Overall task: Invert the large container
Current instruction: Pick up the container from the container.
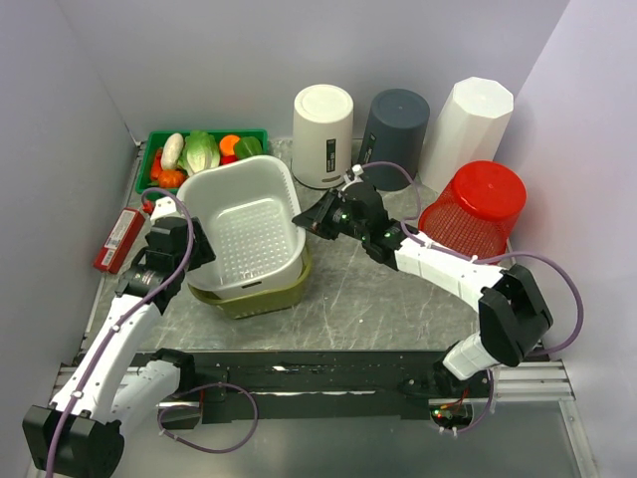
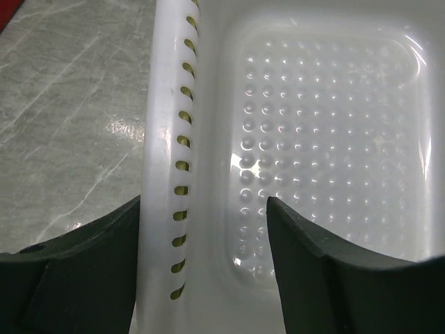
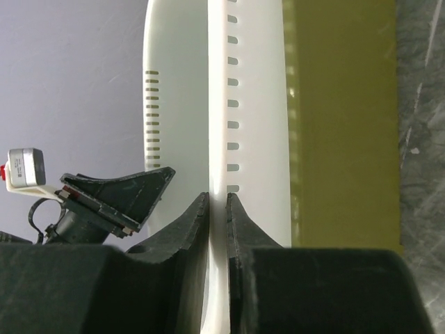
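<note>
A pale lilac-grey, matte back wall (image 1: 249, 50) closes the scene. A matching plain left wall (image 1: 50, 119) and right wall (image 1: 597, 149) meet it in straight corner seams, boxing the space in on three sides. Below them lies a grey, marble-patterned worktop (image 1: 378, 299) with pale veins. Its glossy surface carries soft white glare in the left wrist view. The lighting is even and diffuse, and shadows are faint.
</note>
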### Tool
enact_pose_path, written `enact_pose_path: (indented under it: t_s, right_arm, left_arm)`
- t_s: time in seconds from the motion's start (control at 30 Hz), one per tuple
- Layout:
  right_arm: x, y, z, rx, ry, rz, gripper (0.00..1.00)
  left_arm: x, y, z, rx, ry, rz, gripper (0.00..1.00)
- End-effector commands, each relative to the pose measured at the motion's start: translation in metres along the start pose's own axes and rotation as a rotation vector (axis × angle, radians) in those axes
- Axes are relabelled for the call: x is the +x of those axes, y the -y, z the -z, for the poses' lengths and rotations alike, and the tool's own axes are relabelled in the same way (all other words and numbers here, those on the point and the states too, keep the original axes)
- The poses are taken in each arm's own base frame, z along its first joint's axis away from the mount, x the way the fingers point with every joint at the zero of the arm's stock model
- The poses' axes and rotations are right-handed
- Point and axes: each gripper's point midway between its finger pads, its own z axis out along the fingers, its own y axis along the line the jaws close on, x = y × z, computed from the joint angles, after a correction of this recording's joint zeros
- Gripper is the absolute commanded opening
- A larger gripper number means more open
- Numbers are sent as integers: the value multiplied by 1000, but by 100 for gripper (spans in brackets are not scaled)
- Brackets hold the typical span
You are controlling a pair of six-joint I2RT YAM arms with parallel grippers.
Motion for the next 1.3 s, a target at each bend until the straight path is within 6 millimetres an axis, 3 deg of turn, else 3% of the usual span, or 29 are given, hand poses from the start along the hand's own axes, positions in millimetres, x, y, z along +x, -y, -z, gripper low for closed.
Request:
enact_pose_path:
  t_s: [0.0,0.3,0.53,0.67,0.77,0.9,1.03,1.27]
  right_arm:
    - [22,-68,5,-245,-114,18,22]
    - [32,-68,4,-255,-171,11,36]
    - [31,-74,4,-273,-172,19,29]
    - [29,-78,5,-277,-164,35,16]
    - [27,-82,6,-287,-158,50,11]
    - [22,-89,10,-303,-138,58,4]
    - [13,-94,13,-297,-101,65,0]
    - [6,-104,14,-311,-78,70,0]
  left_arm:
    - [-10,45,5,210,21,30,69]
    - [-10,47,6,222,18,30,70]
    - [-9,48,5,227,13,27,70]
    - [-11,47,6,221,19,30,72]
    - [-13,44,7,206,33,36,78]
    - [-21,38,12,179,72,53,92]
    - [-43,13,27,70,190,120,100]
    - [-71,-12,67,46,399,237,96]
